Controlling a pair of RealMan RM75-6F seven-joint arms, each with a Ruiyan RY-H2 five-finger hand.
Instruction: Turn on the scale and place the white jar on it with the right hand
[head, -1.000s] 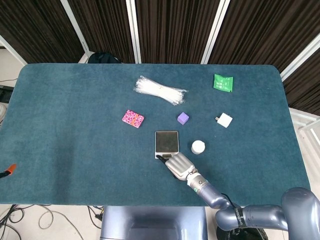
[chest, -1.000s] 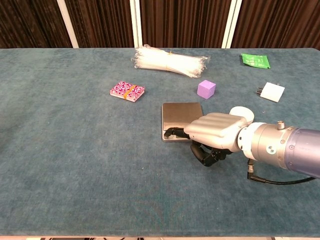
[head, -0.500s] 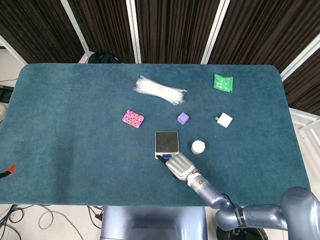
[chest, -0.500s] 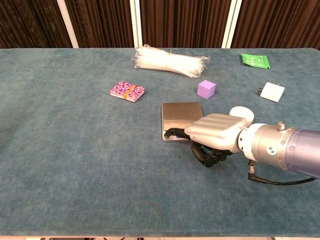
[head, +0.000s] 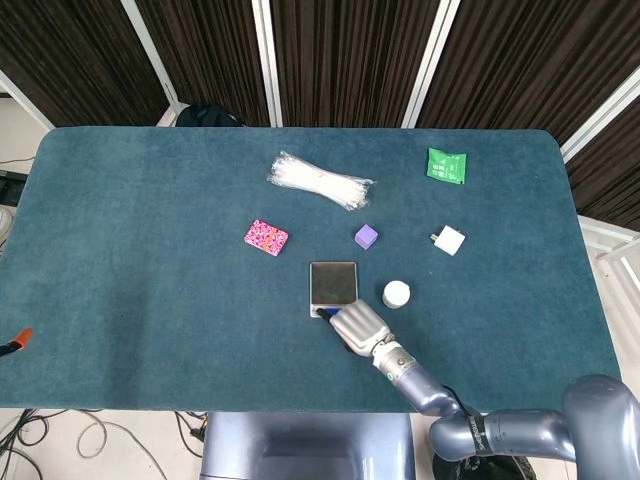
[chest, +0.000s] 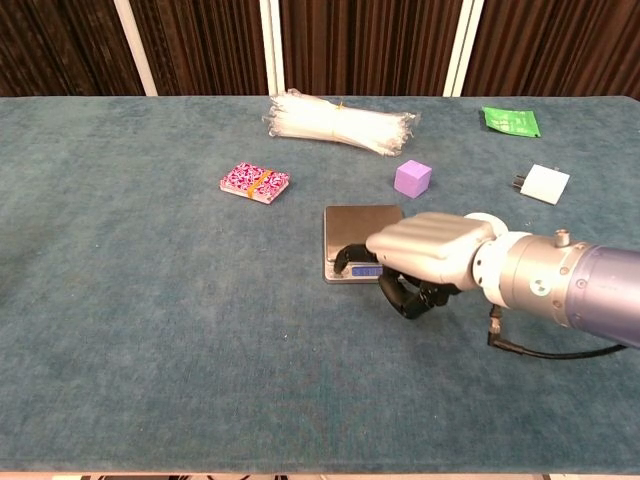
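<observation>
The small scale (head: 333, 281) lies mid-table with a bare steel plate (chest: 362, 228); its front display (chest: 366, 271) glows blue. My right hand (head: 358, 325) (chest: 425, 252) sits at the scale's front right corner, knuckles up. Its fingers are curled under, and one dark fingertip (chest: 346, 254) reaches over the front strip beside the display. It holds nothing. The white jar (head: 396, 294) stands upright just right of the scale. In the chest view the hand hides all but the jar's (chest: 487, 219) rim. Only the tip of my left hand appears, at the left edge of the head view.
A bundle of white cable ties (head: 320, 180) lies at the back. A pink patterned box (head: 265, 237) is left of the scale, and a purple cube (head: 366, 236) sits just behind the scale. Right of these are a white adapter (head: 449, 240) and a green packet (head: 446, 165).
The right hand has risen slightly. The display, dark a second ago, now shows blue.
</observation>
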